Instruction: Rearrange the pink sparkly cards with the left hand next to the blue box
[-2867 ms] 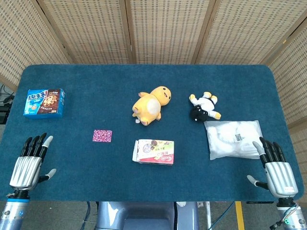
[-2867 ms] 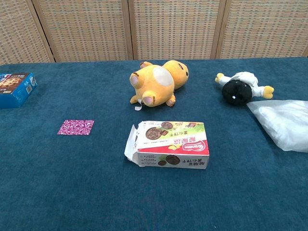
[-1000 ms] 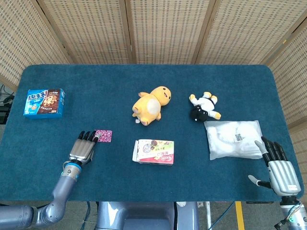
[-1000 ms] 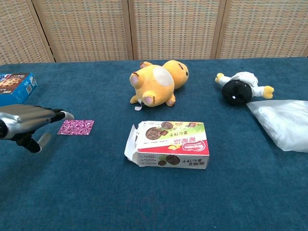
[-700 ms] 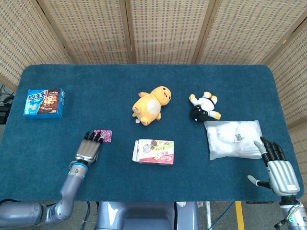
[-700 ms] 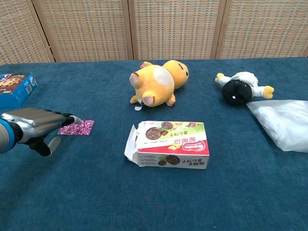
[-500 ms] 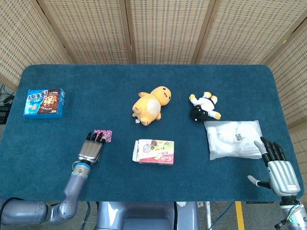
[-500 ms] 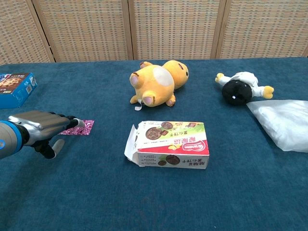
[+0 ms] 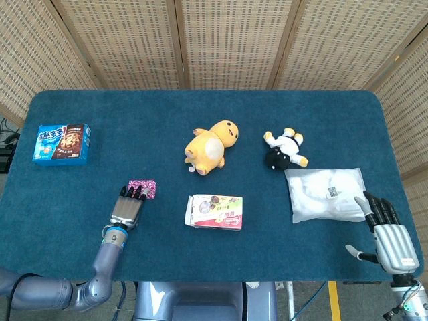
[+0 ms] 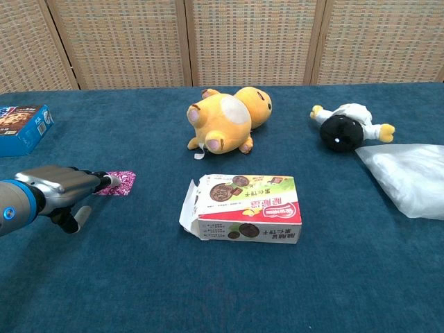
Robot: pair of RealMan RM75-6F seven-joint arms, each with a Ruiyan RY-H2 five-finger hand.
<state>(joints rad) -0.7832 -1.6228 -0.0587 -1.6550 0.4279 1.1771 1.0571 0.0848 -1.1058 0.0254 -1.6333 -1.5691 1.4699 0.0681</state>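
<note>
Now the left hand (image 9: 127, 208) has come down and to the right from above the table's left side until its flat, extended fingertips overlap the pink sparkly cards (image 9: 146, 186), gripping nothing yet. These cards lie well short of the blue box (image 9: 62, 143). The right hand (image 9: 390, 237) rests open, idle.

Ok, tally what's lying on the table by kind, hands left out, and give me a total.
Boxes: 2, the blue box and the opened snack box
Plush toys: 2, the yellow plush and the black and white plush
Pink sparkly cards: 1
White plastic bag: 1
Total: 6
</note>
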